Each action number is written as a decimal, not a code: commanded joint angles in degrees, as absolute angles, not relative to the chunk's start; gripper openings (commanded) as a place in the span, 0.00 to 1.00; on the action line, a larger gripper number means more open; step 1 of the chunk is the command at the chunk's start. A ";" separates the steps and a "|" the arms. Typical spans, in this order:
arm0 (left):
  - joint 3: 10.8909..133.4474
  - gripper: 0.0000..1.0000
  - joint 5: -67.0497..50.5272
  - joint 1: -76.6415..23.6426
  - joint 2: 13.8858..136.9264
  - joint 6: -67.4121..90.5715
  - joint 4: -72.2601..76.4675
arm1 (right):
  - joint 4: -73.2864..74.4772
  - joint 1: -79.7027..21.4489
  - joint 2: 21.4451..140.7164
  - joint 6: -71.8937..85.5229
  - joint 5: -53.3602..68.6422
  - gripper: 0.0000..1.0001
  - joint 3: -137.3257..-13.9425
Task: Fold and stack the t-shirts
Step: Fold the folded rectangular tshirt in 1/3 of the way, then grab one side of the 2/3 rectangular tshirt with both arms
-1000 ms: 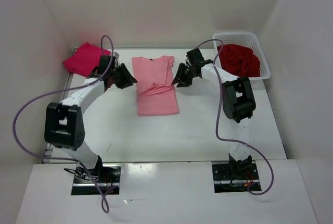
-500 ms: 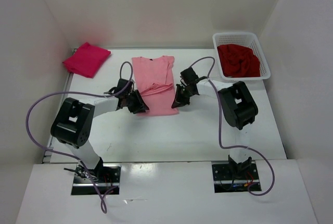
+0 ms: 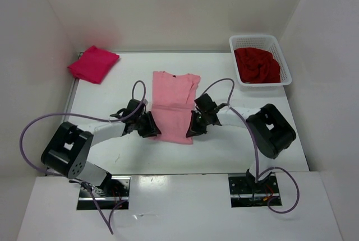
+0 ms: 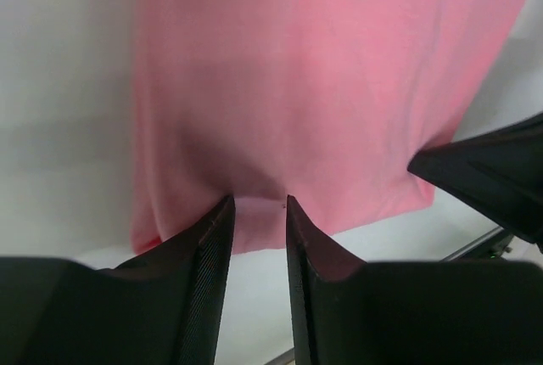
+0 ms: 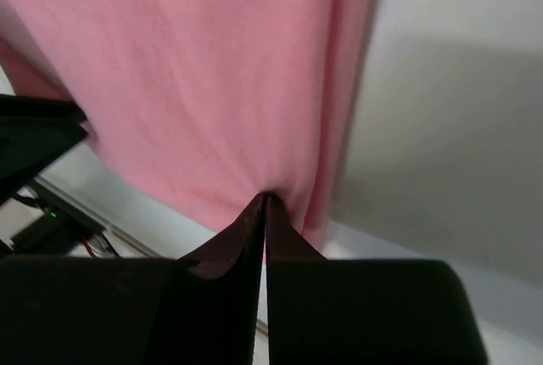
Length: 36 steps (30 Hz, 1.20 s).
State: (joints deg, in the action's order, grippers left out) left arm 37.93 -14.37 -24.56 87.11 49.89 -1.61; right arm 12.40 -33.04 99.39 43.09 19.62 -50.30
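Observation:
The light pink t-shirt (image 3: 174, 106) lies flat mid-table, collar away from me. My left gripper (image 3: 150, 126) is slightly open at its near left hem, and the cloth (image 4: 314, 85) lies smooth between the parted fingertips of that gripper (image 4: 257, 199). My right gripper (image 3: 192, 126) is shut on the near right hem. In the right wrist view the pink cloth (image 5: 195, 68) bunches at the closed tips of that gripper (image 5: 265, 198). The crimson-magenta t-shirt (image 3: 93, 63) lies folded at the far left. The dark red t-shirt (image 3: 257, 65) sits crumpled in the basket.
The white lattice basket (image 3: 287, 73) stands at the far right corner. White walls close in the table on three sides. Purple cables loop above both arms. The right arm's black finger (image 4: 492, 178) shows at the edge of the left wrist view.
Both grippers came down the shirt's sides to its near hem. The right one closed on the cloth. The pink shirt has been dragged toward the near edge.

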 commanded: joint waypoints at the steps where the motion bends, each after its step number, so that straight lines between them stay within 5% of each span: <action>1: 34.72 0.39 -10.29 -24.61 79.49 49.57 -8.34 | 19.42 -34.89 94.77 44.30 14.60 0.07 -47.02; 7: 36.39 0.55 -5.19 -22.94 67.70 46.93 -17.04 | 23.91 -32.96 88.96 42.89 12.91 0.15 -51.50; 13: 33.14 0.56 -7.02 -22.41 67.06 48.86 -16.18 | 20.05 -32.96 83.50 46.75 15.64 0.42 -44.13; 20: 30.59 0.56 -7.65 -22.41 71.35 50.27 -11.96 | 14.60 -32.96 83.58 48.96 19.86 0.51 -38.14; 29: 31.11 0.52 -5.27 -22.41 75.75 51.33 -8.44 | 10.02 -33.57 88.67 48.96 21.09 0.50 -36.39; 32: 31.81 0.45 -5.80 -22.41 78.04 50.71 -6.42 | 8.96 -33.57 90.34 49.48 21.09 0.40 -36.39; 36: 32.52 0.22 -7.29 -22.41 79.19 49.66 -5.89 | 9.49 -33.57 90.35 49.48 20.57 0.19 -36.39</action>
State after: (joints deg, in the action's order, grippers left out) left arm 31.62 -7.49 -22.52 78.28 50.89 -6.70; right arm 10.44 -33.15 89.34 49.89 22.39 -37.45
